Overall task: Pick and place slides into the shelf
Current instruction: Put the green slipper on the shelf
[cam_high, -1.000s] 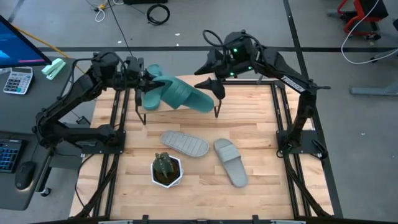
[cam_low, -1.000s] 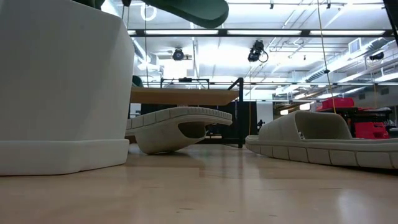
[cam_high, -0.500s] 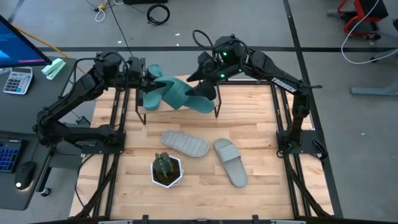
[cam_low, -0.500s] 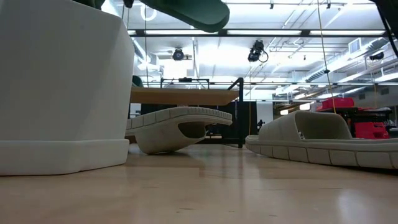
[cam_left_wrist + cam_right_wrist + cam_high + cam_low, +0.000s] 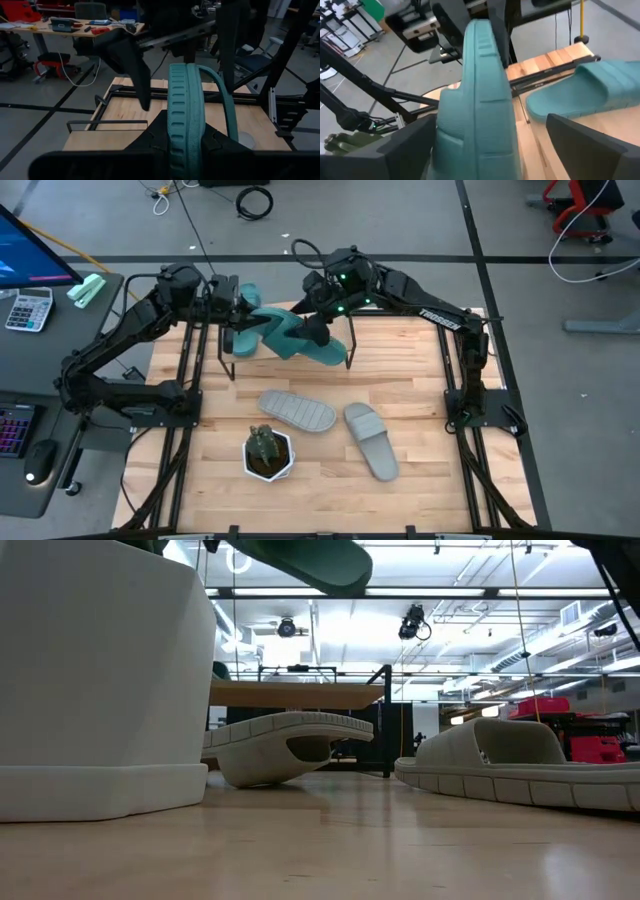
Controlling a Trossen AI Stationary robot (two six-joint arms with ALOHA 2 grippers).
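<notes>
Clamping a ribbed teal slide, left gripper jaws meet right gripper (jaws apart).

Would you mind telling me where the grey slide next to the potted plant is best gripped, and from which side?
Grip the grey slide across its narrow width, probably near the curved-up end, coming straight down from above. It lies sole-up with the strap underneath, so only the long edges offer opposing faces.

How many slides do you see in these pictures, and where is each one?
4. One teal slide is held on edge in the left gripper over the shelf; the other teal slide lies on the shelf by the left gripper. Two grey slides lie on the table.
</notes>
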